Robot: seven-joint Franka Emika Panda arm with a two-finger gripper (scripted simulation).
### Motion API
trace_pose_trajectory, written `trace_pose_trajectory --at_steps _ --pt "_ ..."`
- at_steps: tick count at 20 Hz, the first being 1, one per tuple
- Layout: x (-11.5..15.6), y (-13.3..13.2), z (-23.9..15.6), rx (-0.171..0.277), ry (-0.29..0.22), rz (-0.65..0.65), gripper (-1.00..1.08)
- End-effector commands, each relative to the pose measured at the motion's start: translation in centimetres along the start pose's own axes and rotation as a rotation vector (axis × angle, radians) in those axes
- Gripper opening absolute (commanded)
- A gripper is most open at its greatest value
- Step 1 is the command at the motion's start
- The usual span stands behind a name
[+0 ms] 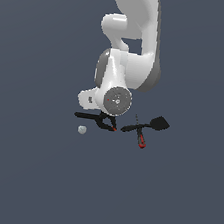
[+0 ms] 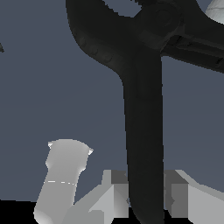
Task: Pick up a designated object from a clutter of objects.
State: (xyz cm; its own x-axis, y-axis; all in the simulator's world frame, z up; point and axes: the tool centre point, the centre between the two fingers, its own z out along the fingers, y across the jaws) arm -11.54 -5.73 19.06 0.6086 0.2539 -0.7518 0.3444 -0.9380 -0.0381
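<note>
Near the centre of the exterior view, the tools sit in a tight cluster on a plain slate-blue tabletop (image 1: 23, 182), with wide bare surface around them on every side.

Clamp (image 1: 104, 121): black, matte, one long handle running toward the exterior view's left, a small red tip at its lower right end. It lies directly under the arm's wrist, which hides part of it.

Spatula (image 1: 152, 125): black, flat blade at the upper right, thin handle slanting down-left. It lies to the right of the clamp, with a narrow gap between them.

Screwdriver (image 1: 140, 137): thin, red handle, crossing the spatula handle.

Ball (image 1: 82, 129): tiny, pale grey, lower left of the clamp, just clear of it.

Arm (image 1: 131, 41): white, glossy, rounded links coming down from the top of the frame, folded so the wrist flange points toward the camera and the hand drops onto the clamp.

Wrist view: the gripper (image 2: 146, 192) is closed on the clamp (image 2: 143, 122); two grey fingers (image 2: 114, 192) press a black handle from both sides. The handle runs upward to the pivot, where the clamp branches into curved limbs. Its surface is dull with faint moulded ridges.
</note>
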Motion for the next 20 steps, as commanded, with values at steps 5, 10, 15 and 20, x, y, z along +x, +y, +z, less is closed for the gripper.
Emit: trace_pose_trajectory --at_steps 5,10,15,20 --pt "-4.8 3.6 -5.6 0.0 0.002 0.001 -1.0" --pt "-7.7 6.0 -9.2 0.0 0.001 0.002 -1.0" --pt "-10.1 7.9 -12.3 -0.001 0.001 0.001 -1.0" --pt "-11.8 9.4 -14.6 -0.002 0.002 0.0 -1.0"
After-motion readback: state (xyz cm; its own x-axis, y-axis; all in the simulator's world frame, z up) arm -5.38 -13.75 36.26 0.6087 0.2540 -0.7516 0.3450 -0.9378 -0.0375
